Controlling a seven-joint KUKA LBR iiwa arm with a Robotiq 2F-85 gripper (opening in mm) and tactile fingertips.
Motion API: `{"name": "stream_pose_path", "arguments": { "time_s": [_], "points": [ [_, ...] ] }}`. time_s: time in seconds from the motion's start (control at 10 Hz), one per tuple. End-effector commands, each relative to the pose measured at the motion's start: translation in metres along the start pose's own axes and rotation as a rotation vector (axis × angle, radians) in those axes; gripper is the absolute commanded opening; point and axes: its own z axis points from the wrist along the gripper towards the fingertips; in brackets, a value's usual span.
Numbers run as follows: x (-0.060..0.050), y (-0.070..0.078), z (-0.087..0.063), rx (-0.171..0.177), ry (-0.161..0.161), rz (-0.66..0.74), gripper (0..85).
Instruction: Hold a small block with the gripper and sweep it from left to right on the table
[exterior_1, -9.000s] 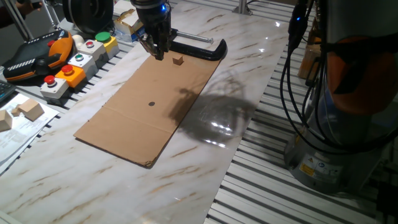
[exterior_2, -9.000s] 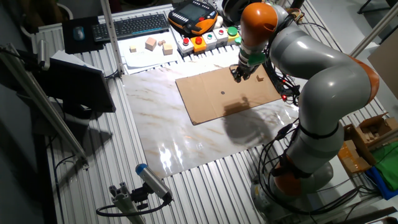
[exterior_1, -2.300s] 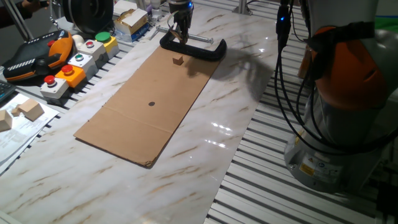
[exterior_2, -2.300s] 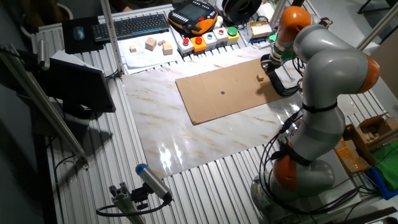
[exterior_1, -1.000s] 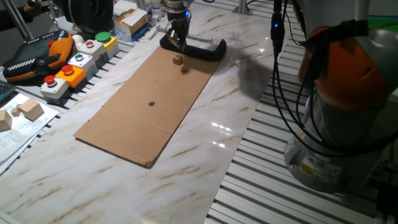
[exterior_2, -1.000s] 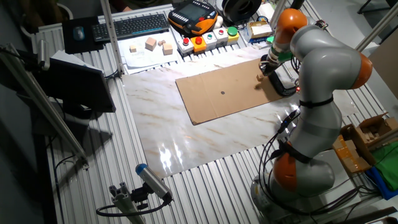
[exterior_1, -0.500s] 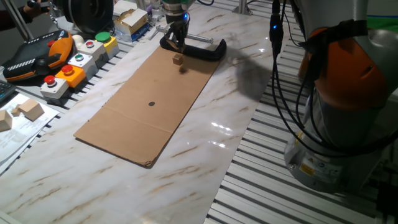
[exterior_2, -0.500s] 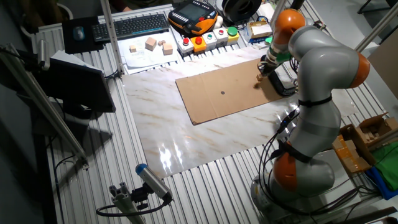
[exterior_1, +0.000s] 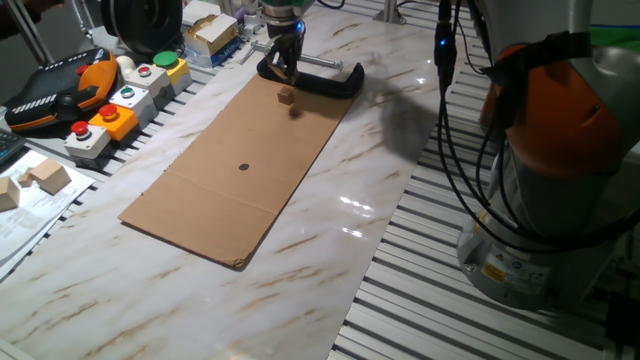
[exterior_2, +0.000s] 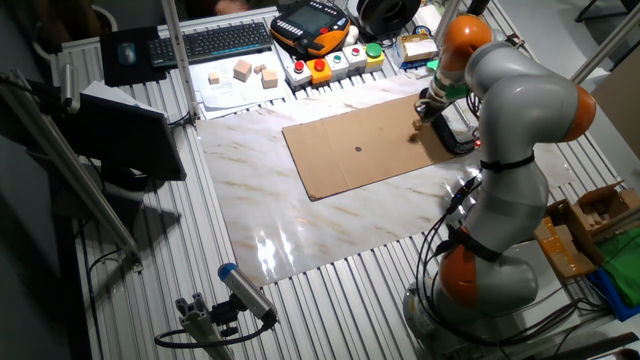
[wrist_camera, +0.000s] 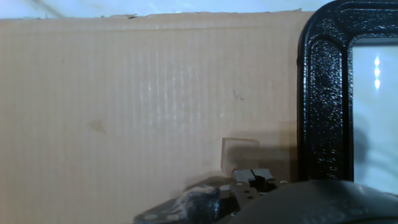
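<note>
Cardboard (exterior_1: 235, 165) is lying flat on the white marble-patterned counter (exterior_1: 330, 260), and nothing on it is showing any shift against the frame half a second ago: the small block (exterior_1: 286, 96) is sitting on the same spot near the sheet's far end, and the black C-clamp (exterior_1: 320, 79) is lying just beyond it as before. Since the frame two seconds back, the pincer (exterior_1: 282, 70) is standing lower and nearer the cube, having come off the clamp side toward the sheet.

In one fixed view the pincer is hanging just on the far side of the small block, close above the clamp's bar, with the cube lying free on the cardboard in front of it. The other fixed view is showing the small block (exterior_2: 417, 125) immediately left of the pincer (exterior_2: 428, 108). In the hand view the small block (wrist_camera: 240, 154) is lying just ahead of the pincer's tip (wrist_camera: 254, 177), with the C-clamp (wrist_camera: 323, 93) to its right. The pincer is pressed together
</note>
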Motion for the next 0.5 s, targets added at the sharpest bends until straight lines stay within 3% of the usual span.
{"name": "stream_pose_path", "arguments": {
  "time_s": [0.0, 0.2, 0.4],
  "points": [
    [0.0, 0.0001, 0.0, 0.01, 0.0, 0.002, 0.7],
    [0.0, 0.0001, 0.0, 0.049, 0.0, -0.005, 0.7],
    [0.0, 0.0001, 0.0, 0.059, -0.007, 0.001, 0.7]
  ]
}}
